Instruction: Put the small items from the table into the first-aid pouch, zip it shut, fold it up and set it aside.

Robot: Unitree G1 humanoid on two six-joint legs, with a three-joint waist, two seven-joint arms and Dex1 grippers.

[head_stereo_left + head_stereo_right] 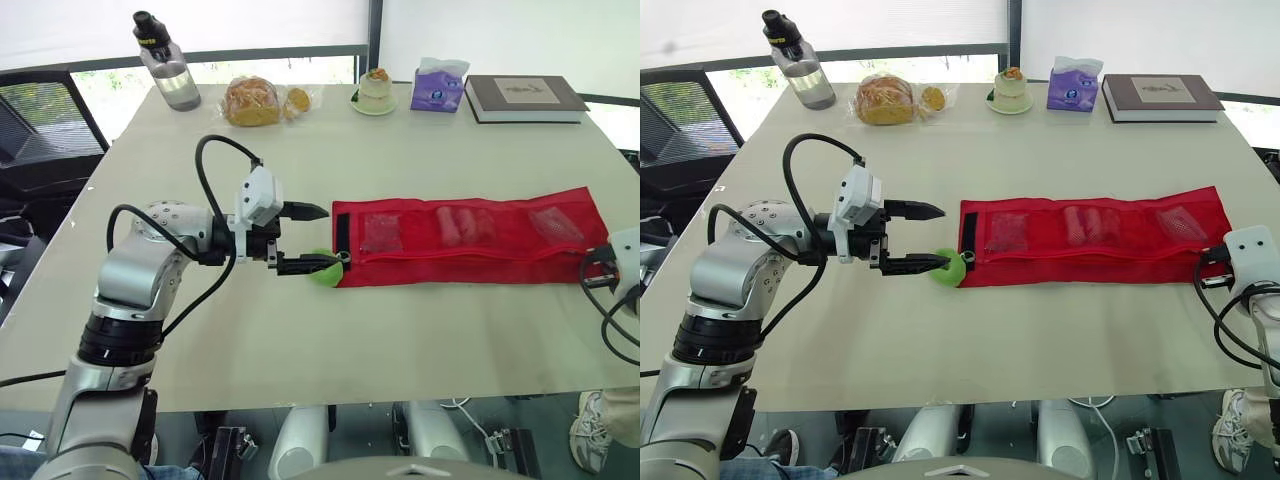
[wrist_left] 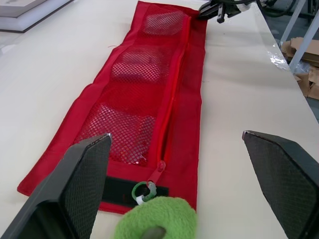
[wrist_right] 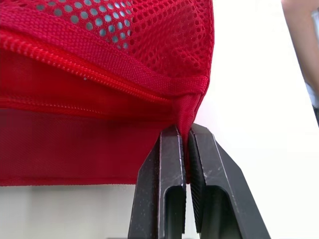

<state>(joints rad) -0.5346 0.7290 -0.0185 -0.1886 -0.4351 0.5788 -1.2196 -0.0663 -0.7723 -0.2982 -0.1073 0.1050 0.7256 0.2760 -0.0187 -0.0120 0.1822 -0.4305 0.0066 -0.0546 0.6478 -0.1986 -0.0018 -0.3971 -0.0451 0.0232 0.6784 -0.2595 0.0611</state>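
Left eye view: long red mesh first-aid pouch (image 1: 470, 240) lies flat mid-table, fuzzy green pom-pom zipper pull (image 1: 322, 270) at its 9 o'clock end beneath the spread-open left gripper's (image 1: 330, 237) lower finger, right gripper (image 3: 185, 132) pinching fabric at its 3 o'clock end.

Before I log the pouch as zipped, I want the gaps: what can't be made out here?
- Items in the pouch pockets: red mesh veils them in eye and left wrist views; kind unclear.
- Green pompom: cut by the left wrist view's bottom edge.
- Zipper, far end: too small in left wrist view.
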